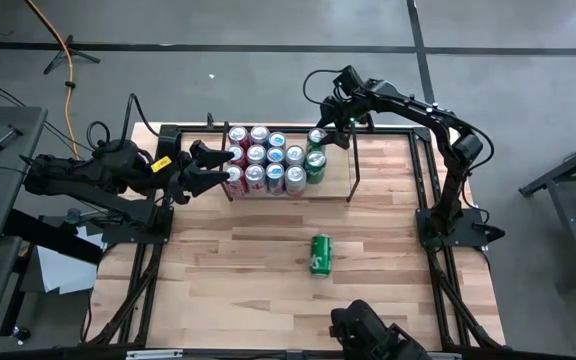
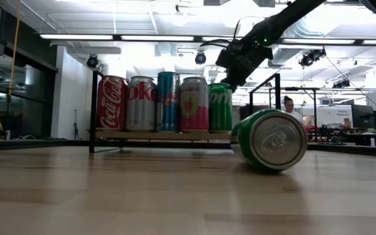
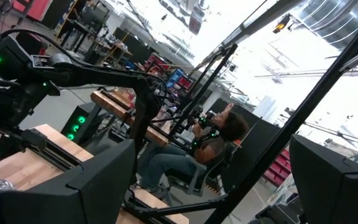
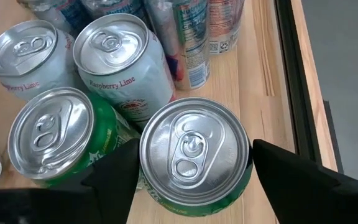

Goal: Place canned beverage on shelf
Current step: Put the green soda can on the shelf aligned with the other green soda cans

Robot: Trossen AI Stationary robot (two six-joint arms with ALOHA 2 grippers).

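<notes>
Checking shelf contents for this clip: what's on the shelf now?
The shelf holds upright cans in rows, two green ones on the right. The right gripper fingers straddle one. Most labels are hidden.

Bright overhead strip lights (image 2: 175, 37), glare, perhaps slightly blurred wrist views.

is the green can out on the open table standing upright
No, the green can lies on its side on the bare wood table, well in front of the shelf.

Seated person (image 3: 219, 140) beyond table; orange cable (image 1: 60, 40) on floor.
</notes>
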